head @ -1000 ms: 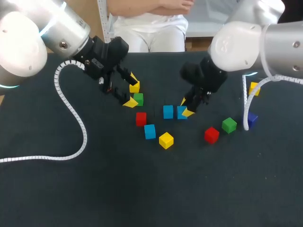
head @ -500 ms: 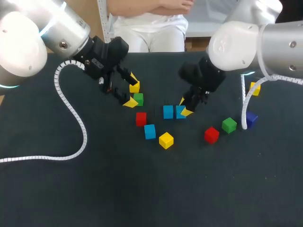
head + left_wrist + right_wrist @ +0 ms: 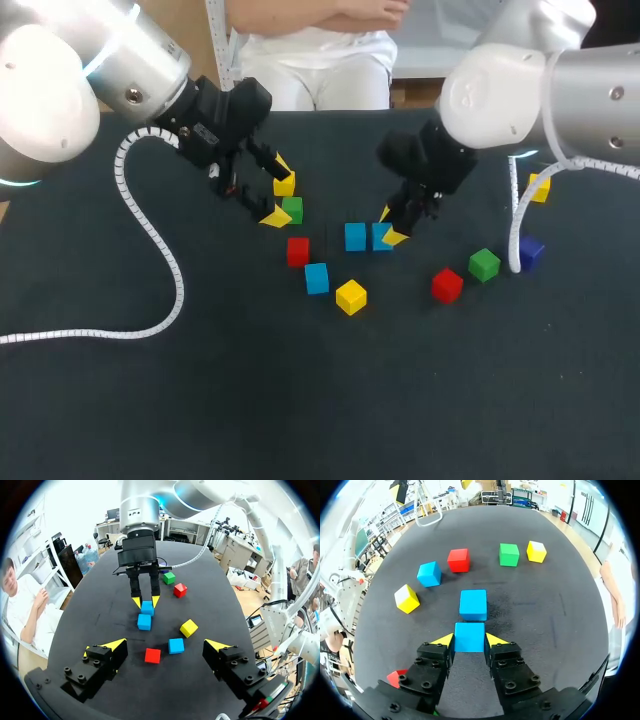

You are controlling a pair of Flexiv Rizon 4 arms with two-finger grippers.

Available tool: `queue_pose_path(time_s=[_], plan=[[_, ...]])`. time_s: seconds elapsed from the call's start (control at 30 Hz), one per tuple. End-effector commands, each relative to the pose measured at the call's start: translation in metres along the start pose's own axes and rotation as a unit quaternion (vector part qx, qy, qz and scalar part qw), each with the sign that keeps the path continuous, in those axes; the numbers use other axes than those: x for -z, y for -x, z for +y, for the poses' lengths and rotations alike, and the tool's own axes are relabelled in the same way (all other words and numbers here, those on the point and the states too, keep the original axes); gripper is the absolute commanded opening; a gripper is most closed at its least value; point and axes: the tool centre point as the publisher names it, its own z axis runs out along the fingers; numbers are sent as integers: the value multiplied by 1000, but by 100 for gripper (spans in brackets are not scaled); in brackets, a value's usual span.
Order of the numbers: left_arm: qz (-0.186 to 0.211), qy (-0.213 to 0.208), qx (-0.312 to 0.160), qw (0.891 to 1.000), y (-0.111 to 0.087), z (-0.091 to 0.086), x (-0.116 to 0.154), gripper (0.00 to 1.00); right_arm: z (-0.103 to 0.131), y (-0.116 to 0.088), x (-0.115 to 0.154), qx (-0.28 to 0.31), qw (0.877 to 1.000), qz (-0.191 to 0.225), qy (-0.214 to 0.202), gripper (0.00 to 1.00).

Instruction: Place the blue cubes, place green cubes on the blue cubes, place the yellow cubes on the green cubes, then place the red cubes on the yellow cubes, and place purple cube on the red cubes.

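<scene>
The right pincer (image 3: 469, 641) is closed on a light-blue plastic cube (image 3: 469, 635) standing on the dark surface (image 3: 300, 400). A second light-blue cube (image 3: 473, 604) sits directly ahead, seemingly a thin gap apart. A red cube (image 3: 297, 251), a third light-blue cube (image 3: 317, 278) and a yellow cube (image 3: 351, 297) crowd nearby. The left pincer (image 3: 278, 190), spread wide and holding nothing, hangs by a green cube (image 3: 292, 209) and another yellow cube (image 3: 285, 184). Toward the near edge the surface is broad, dark and bare; a white ribbed cable (image 3: 160, 260) curves over the left side.
</scene>
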Motion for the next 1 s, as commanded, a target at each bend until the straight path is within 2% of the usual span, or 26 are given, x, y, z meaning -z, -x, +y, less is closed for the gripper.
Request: queue_pose_path(time_s=[0.03,0.07,0.1,0.5,0.8,1.0], plan=[[2,-1,0,1000,0,1,0,100,-2,0,0,-1,1000,-1,3,41],[2,-1,0,1000,0,1,0,100,-2,0,0,-1,1000,-1,3,59],[2,-1,0,1000,0,1,0,100,-2,0,0,-1,1000,-1,4,100],[2,-1,0,1000,0,1,0,100,-2,-2,4,-7,1000,-6,3,100],[2,-1,0,1000,0,1,0,100,2,-11,14,-11,1000,-13,-2,100],[2,-1,0,1000,0,1,0,100,8,-16,30,-11,999,-45,-4,100]])
